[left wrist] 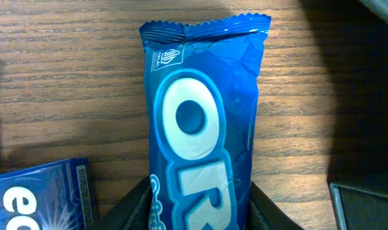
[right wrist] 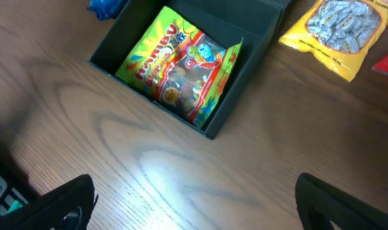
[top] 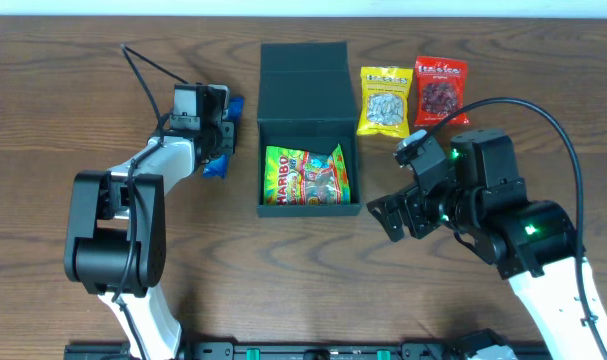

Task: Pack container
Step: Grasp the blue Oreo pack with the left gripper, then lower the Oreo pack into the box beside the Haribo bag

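The dark green container (top: 309, 125) stands open at the table's middle, lid flipped back; a green Haribo packet (top: 305, 175) lies inside. It also shows in the right wrist view (right wrist: 142, 97) with the Haribo packet (right wrist: 181, 70). My left gripper (top: 223, 135) is left of the container, its jaws (left wrist: 197, 206) pressed on both sides of a blue Oreo packet (left wrist: 203, 108). My right gripper (top: 393, 215) is open and empty over bare table to the right of the container's front corner (right wrist: 194, 198).
A yellow snack packet (top: 385, 100) and a red one (top: 441, 90) lie right of the container's lid. A second blue packet (left wrist: 34, 195) lies beside the Oreo packet. A dark box corner (left wrist: 366, 207) shows at the right of the left wrist view.
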{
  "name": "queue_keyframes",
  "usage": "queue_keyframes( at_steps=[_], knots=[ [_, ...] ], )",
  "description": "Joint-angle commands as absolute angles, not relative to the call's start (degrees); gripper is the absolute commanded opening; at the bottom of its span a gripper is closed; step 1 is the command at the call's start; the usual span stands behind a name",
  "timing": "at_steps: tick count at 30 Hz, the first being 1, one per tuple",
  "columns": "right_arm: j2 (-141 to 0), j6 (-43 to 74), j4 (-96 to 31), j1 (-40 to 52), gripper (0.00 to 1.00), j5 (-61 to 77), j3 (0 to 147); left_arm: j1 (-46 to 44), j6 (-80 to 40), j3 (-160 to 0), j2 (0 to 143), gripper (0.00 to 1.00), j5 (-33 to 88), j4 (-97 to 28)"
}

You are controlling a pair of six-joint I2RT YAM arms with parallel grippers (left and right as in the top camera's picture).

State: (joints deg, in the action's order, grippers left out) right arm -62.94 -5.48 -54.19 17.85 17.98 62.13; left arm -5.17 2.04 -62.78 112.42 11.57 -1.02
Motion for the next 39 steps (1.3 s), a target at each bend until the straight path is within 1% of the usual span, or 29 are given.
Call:
queue_keyframes(
  at_steps=[1, 4, 6, 7, 11, 16, 19, 23, 24, 31, 39],
  knots=[
    [-62.63, -6.28, -54.26, 17.5, 0.99, 17.76, 62.78, -5.28, -0.47, -64.93, 112.95, 0.3, 11.03, -3.05],
    [-62.63, -6.28, -54.26, 17.5, 0.99, 17.76, 62.78, -5.28, -0.03, -69.21, 111.28, 0.17, 10.94, -9.87],
    [-62.63, -6.28, -54.28, 17.5, 0.99, 17.78, 62.78, -5.3, 0.58, -72.25, 109.49, 0.07, 10.96, -13.41],
    [-62.63, -6.28, -54.26, 17.5, 0.99, 17.76, 62.78, -5.3, 1.67, -73.78, 108.25, 0.06, 10.98, -15.0],
    [-62.63, -6.28, -54.26, 17.5, 0.99, 17.76, 62.78, -6.85, 11.64, -76.55, 101.38, 0.06, 10.96, -18.59],
    [-62.63, -6.28, -54.28, 17.5, 0.99, 17.76, 62.78, -12.47, 25.98, -76.55, 93.89, 0.06, 10.98, -21.06],
    [-62.63, -6.28, -54.26, 17.5, 0.99, 17.76, 62.78, -15.68, 33.26, -76.55, 93.1, 0.06, 11.75, -23.11],
    [-62.63, -6.28, -54.26, 17.5, 0.99, 17.76, 62.78, -20.36, 49.69, -76.55, 93.47, 0.06, 18.28, -29.04],
    [-62.63, -6.28, -54.26, 17.5, 0.99, 17.76, 62.78, -21.21, 51.99, -76.55, 93.58, 0.06, 19.59, -29.8],
    [-62.63, -6.28, -54.26, 17.5, 0.99, 17.76, 62.78, -23.62, 59.66, -76.53, 97.89, 0.06, 25.76, -29.1],
    [-62.63, -6.28, -54.26, 17.5, 0.99, 17.76, 62.78, -23.77, 59.83, -76.53, 105.36, 0.06, 28.12, -20.67]
  ],
)
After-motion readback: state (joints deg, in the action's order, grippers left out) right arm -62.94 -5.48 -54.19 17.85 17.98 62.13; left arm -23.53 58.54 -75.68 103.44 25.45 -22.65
